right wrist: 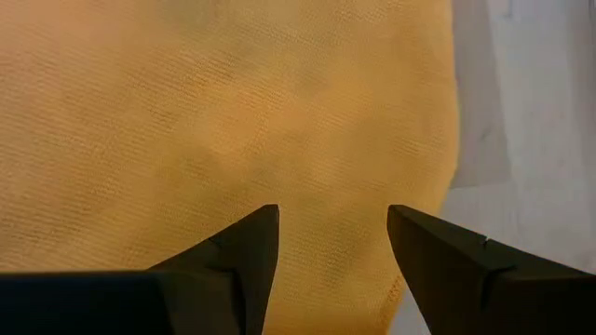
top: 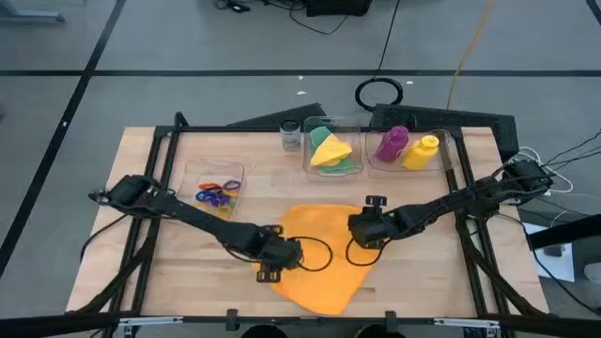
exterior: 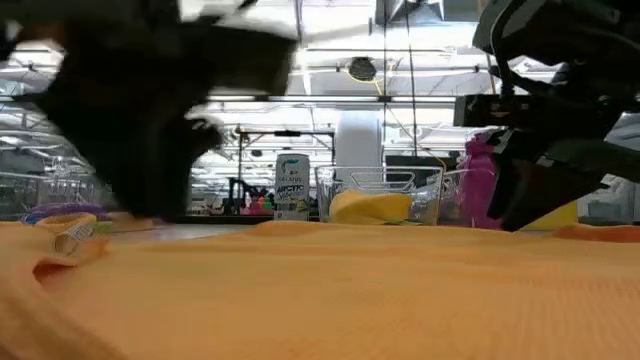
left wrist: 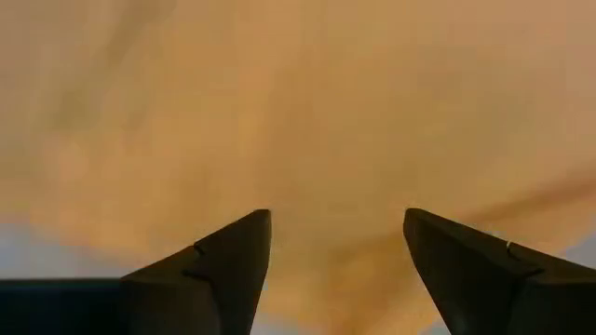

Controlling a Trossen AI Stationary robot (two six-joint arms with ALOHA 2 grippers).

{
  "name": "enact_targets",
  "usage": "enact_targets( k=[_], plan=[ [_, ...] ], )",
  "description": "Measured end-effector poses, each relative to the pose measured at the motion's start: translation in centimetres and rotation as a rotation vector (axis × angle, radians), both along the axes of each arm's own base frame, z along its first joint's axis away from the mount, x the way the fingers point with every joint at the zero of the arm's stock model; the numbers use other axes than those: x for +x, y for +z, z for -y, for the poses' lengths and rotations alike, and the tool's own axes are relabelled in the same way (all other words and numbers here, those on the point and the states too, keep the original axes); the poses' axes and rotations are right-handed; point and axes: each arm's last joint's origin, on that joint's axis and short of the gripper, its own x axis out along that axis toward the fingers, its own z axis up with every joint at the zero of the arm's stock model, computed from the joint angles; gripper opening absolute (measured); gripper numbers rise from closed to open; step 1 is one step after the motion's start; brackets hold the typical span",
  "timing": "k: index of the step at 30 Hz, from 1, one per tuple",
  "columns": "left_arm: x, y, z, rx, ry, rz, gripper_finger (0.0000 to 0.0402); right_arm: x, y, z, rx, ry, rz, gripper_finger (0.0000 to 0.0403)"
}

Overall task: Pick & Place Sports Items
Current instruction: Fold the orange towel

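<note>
1. Left pincer (top: 278,253) sits low over the 9 o'clock edge of the flat orange soft cloth (top: 324,255); its wrist view shows both dark fingers (left wrist: 219,270) apart with cloth filling the gap, nothing clamped.
2. Right pincer (top: 362,228) is over the same cloth near its 2 o'clock edge, fingers (right wrist: 233,265) likewise apart and over the cloth's border, bare wooden surface (right wrist: 531,140) just beside it. No grip visible.
3. Reading: one pincer at each side of the cloth suggests a two-point pickup, so the fabric lifts spread rather than bunched.
4. Orange cloth lies at 6 o'clock from centre on the surface (top: 441,282), mostly flat, with a raised fold at one edge in the low view.
5. Clear plastic box (top: 357,141) at 12 o'clock holds a yellow cloth (top: 331,147) on a green cloth (top: 349,165); probably the orange cloth's destination.
6. Neighbouring clear box (top: 449,150) at 1 o'clock holds the purple bottle (top: 392,143) and yellow bottle (top: 422,152).
7. Coloured elastic rings (top: 218,192) sit in the clear tray (top: 197,174) at 10 o'clock.
</note>
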Motion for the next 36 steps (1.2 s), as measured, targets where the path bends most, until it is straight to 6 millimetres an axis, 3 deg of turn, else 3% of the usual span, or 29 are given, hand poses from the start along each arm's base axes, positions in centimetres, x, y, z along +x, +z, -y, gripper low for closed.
enact_targets(
  k=[8,13,19,24,30,36],
  plan=[
    [1.2,2.4,0.1,0.112,-0.092,0.097,0.0211,0.0,0.0,-0.1,-0.006,0.012,-0.004,0.0155],
    [1.7,2.6,-1.1,0.235,-0.156,0.124,0.0211,-0.3,0.6,0.0,0.002,0.008,0.008,0.0155],
    [3.4,2.8,-4.6,0.271,-0.187,0.165,0.0211,-1.1,2.6,-1.2,0.061,0.008,0.101,0.0155],
    [5.4,3.2,-7.6,0.205,-0.278,0.292,0.0211,-1.9,2.7,-3.3,0.105,0.034,0.131,0.0155],
    [6.6,2.2,-10.9,0.208,-0.28,0.371,0.0211,-2.9,1.6,-5.0,0.143,0.002,0.112,0.0155],
    [7.0,0.5,-14.1,0.22,-0.206,0.353,0.0211,-3.8,-1.2,-4.6,0.151,-0.047,0.088,0.0155]
  ],
)
